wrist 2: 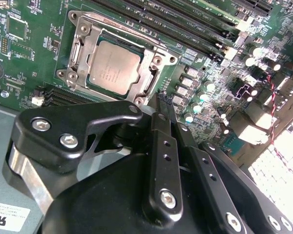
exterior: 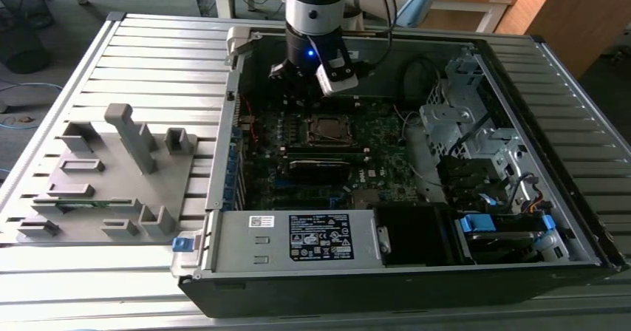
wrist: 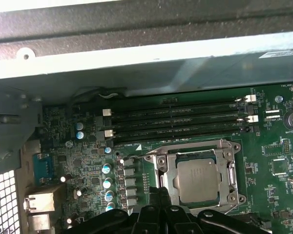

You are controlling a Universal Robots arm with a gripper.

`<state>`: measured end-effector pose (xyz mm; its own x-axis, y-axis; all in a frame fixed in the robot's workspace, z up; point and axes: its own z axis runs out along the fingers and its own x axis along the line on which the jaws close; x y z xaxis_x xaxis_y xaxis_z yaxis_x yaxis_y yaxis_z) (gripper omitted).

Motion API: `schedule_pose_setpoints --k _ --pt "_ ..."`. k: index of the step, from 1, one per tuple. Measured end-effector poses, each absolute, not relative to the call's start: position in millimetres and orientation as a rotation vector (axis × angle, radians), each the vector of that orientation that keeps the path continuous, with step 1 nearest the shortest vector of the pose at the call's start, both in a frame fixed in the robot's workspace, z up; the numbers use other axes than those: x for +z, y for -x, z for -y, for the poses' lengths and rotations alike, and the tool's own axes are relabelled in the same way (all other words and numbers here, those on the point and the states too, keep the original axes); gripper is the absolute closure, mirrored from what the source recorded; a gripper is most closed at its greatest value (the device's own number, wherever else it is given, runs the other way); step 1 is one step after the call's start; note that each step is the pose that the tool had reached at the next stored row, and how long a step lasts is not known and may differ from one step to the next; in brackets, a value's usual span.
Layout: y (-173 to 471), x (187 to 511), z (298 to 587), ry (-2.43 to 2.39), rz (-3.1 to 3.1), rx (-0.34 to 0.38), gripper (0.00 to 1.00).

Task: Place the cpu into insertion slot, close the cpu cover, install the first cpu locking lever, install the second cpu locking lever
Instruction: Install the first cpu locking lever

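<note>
The cpu [wrist 2: 113, 67] [wrist: 198, 180] lies flat in the insertion slot [exterior: 326, 130] on the green motherboard, its grey top facing up. The silvery cpu cover [wrist 2: 154, 56] [wrist: 161, 168] lies down around the chip as a frame. Thin metal levers run along two sides of the socket; I cannot tell whether they are latched. My gripper [exterior: 292, 74] [wrist 2: 162, 101] [wrist: 158, 193] hangs just beyond the socket's edge, above the board and touching nothing. Its fingers are shut together with nothing between them.
The open computer case [exterior: 227, 161] lies on a slatted table. Long black memory slots [wrist: 176, 119] run beside the socket. A power supply [exterior: 295, 235] sits at the front, a drive cage [exterior: 473, 124] at the exterior view's right, a grey fixture [exterior: 108, 176] at its left.
</note>
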<state>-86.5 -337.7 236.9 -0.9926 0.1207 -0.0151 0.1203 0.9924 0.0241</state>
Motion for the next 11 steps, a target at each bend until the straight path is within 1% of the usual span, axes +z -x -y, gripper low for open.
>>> schedule_pose_setpoints --k 11 --pt "87.0 237.1 337.7 -0.189 -3.119 0.036 0.89"
